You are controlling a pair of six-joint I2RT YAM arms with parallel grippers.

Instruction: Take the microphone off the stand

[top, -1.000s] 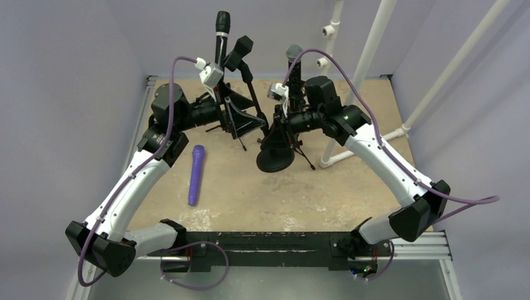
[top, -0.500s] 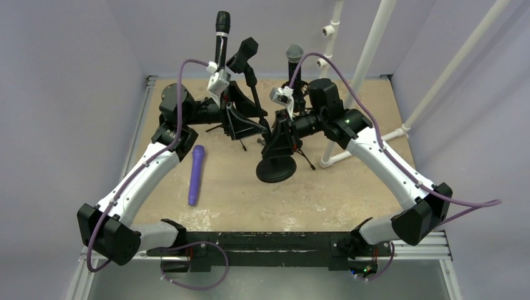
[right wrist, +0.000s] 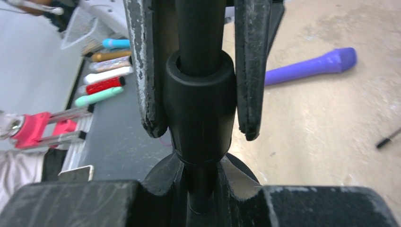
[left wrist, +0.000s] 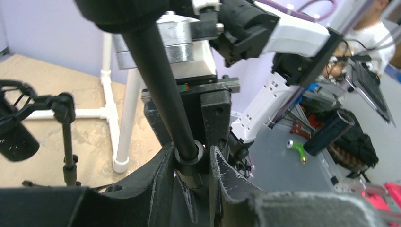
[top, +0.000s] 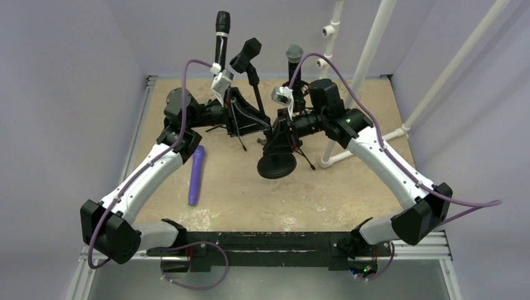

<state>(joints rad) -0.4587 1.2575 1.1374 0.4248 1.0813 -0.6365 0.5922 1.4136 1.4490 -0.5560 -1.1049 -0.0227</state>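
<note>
A microphone with a grey mesh head (top: pixel 294 55) stands upright on a small black tripod. My right gripper (top: pixel 279 132) is shut on the pole of a black stand with a round base, its fingers pressed just below the thick black collar (right wrist: pixel 199 101). The same pole (top: pixel 256 94) carries a black clip (top: pixel 246 54) at its top. My left gripper (top: pixel 253 122) is shut on this pole, the fingers (left wrist: pixel 163 165) squeezing its collar (left wrist: pixel 189 158). Further back on the left, a black microphone (top: pixel 222 31) points straight up.
A purple microphone (top: pixel 196 175) lies on the tan board, left of the round base. White plastic pipes (top: pixel 369 56) rise at the back right, with a foot (top: pixel 331 157) near the right arm. A small tripod (left wrist: pixel 66 137) with a dark microphone shows in the left wrist view.
My left arm has reached right to the stand's pole and its jaws have closed from wide open onto the collar. My right gripper has kept its grip and hardly moved.
</note>
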